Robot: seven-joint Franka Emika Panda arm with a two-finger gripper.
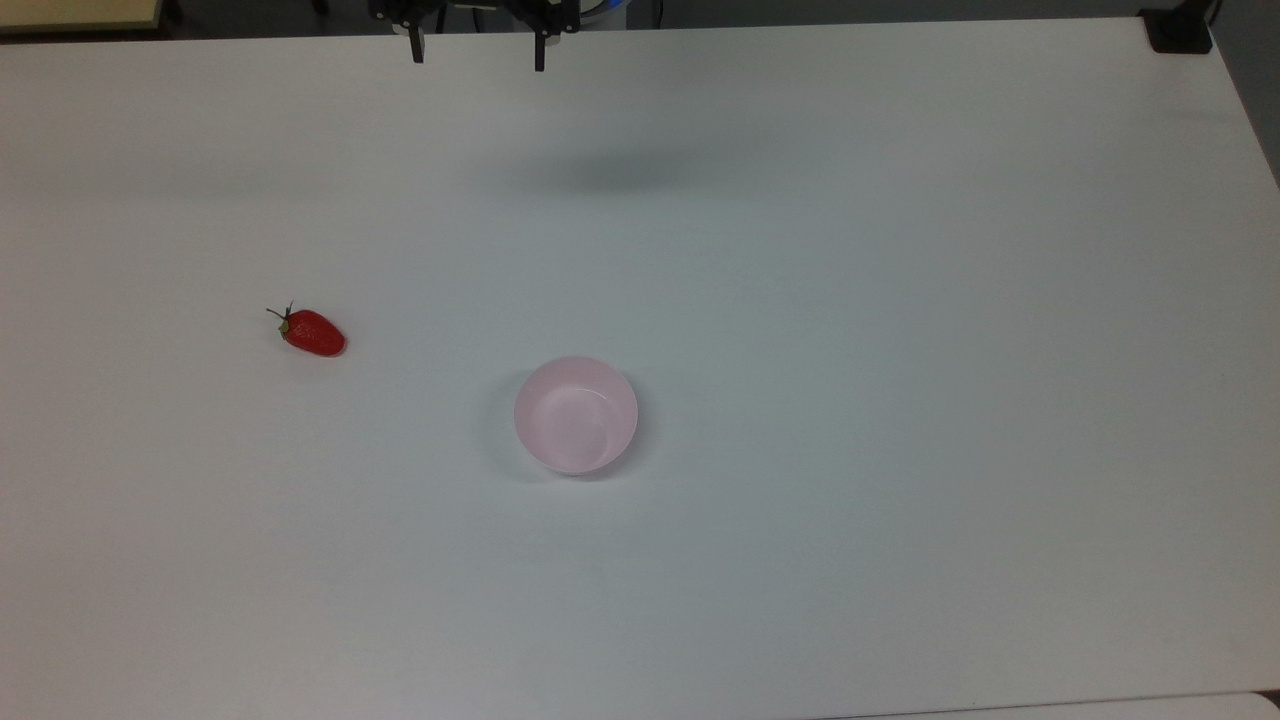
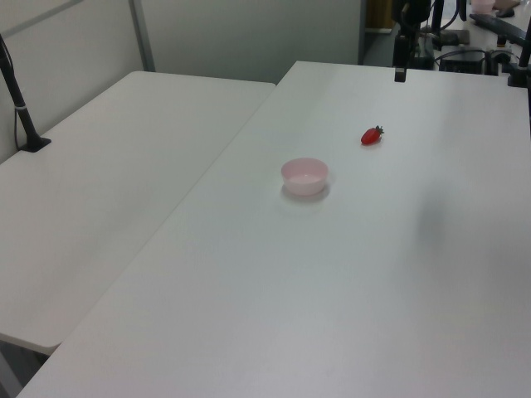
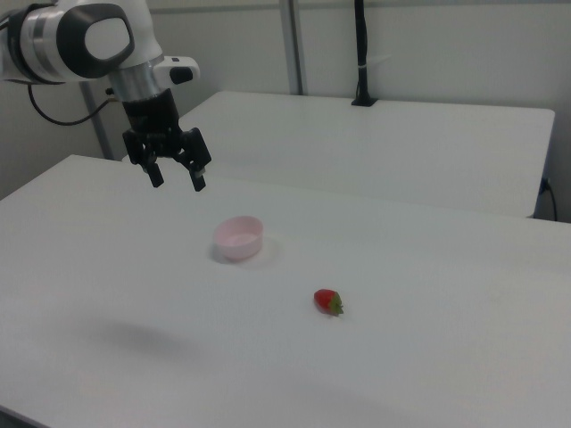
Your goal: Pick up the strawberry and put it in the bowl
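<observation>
A small glossy red strawberry (image 1: pixel 314 333) with a dark green stem lies on the white table (image 1: pixel 900 300), left of the pale pink bowl (image 1: pixel 576 414) in the top view. The strawberry (image 3: pixel 328 302) and the bowl (image 3: pixel 238 238) sit apart in the right view, and the bowl holds nothing. The strawberry (image 2: pixel 372 135) lies beyond the bowl (image 2: pixel 304 176) in the left view. My gripper (image 3: pixel 177 176) hangs open high above the table, holding nothing, well away from both. Its fingertips (image 1: pixel 417 48) show at the top edge of the top view.
A second white table (image 3: pixel 375 143) adjoins this one, with a black post (image 3: pixel 361 53) clamped at its far edge. Another black clamp (image 1: pixel 1180 30) sits at the table's top right corner in the top view. Cables and equipment (image 2: pixel 473 41) lie behind the arm.
</observation>
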